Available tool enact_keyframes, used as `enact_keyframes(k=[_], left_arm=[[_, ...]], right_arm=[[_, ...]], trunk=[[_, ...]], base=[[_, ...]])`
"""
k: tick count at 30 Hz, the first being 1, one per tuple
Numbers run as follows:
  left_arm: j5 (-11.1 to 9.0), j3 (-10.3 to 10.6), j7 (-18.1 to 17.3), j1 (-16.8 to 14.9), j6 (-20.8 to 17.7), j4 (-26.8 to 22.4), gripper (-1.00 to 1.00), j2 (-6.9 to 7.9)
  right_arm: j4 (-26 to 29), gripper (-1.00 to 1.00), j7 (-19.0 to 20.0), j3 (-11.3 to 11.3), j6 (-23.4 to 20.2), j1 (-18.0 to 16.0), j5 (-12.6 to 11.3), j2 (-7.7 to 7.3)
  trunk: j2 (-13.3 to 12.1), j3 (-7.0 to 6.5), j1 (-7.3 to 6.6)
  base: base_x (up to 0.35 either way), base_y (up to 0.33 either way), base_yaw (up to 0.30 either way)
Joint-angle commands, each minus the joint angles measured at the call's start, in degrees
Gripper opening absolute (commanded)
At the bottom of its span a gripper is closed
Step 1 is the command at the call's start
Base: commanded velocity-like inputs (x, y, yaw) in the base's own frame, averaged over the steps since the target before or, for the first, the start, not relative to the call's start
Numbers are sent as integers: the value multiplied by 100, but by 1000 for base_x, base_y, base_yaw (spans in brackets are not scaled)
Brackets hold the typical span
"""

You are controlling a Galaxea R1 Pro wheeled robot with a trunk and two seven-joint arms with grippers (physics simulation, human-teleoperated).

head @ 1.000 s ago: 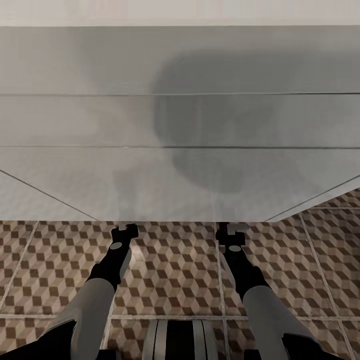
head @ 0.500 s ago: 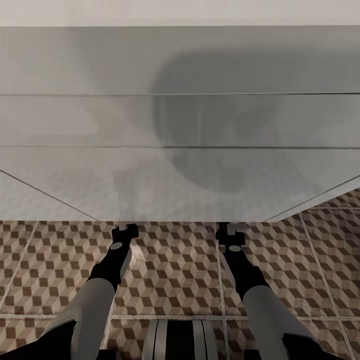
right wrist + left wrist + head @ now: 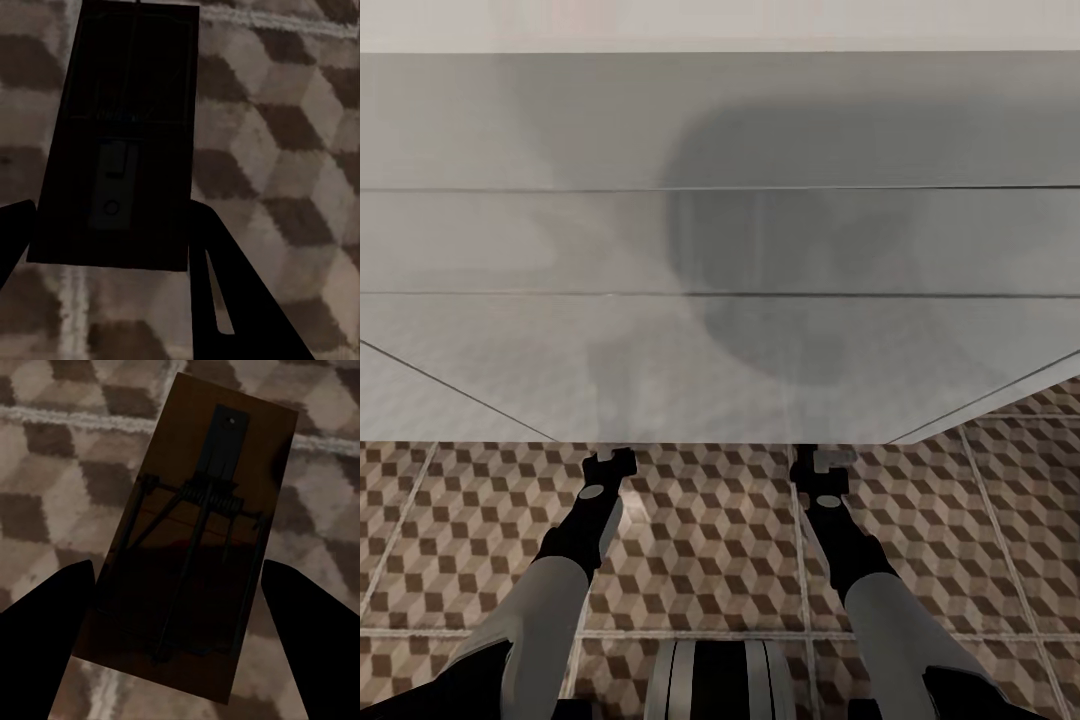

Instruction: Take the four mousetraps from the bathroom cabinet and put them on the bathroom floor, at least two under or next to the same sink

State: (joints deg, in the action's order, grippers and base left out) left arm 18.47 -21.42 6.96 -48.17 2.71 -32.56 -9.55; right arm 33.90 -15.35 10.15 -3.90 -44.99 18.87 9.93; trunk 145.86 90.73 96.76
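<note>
Two mousetraps, one per wrist view: one mousetrap (image 3: 191, 547) between my left gripper (image 3: 176, 607) fingers, other mousetrap (image 3: 120, 135) between right gripper (image 3: 105, 232) fingers; whether pinched, cannot tell. Both hover low over bathroom floor (image 3: 700, 540), frame bottom, beside white vanity front (image 3: 720, 250), likely for placing by sink

Both hands (image 3: 608, 464) (image 3: 822, 462) over tiled floor (image 3: 710, 540)

mousetraps – one (image 3: 191, 547) flat, shadowed, over cube-patterned bathroom floor (image 3: 45, 502) | another (image 3: 120, 142) likewise, darker

Matt wooden mousetrap (image 3: 187, 547) — dark wire parts
</note>
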Motion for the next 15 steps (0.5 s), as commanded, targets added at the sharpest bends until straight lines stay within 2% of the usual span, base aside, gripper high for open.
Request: enact_keyframes(k=[1,4,11,15], left_arm=[[60,-38,-1,-5,24,4,-100,-8],[60,-38,-21,-5,21,4,-100,-11],[58,-38,-59,-5,12,8,-100,-12],[53,-38,-68,-7,7,15,-100,-12]], right_arm=[[1,-100,-4,22,25,-1,48,6],[-15,-100,-9,22,194,-1,52,6],[-57,-100,13,23,214,-3,11,6],[-602,-100,27,24,259,-84,2,6]], trunk=[[1,3,-1],[1,3,-1],[1,3,-1],[1,3,-1]], base=[[0,0,0],[0,0,0],[0,0,0],[0,0,0]])
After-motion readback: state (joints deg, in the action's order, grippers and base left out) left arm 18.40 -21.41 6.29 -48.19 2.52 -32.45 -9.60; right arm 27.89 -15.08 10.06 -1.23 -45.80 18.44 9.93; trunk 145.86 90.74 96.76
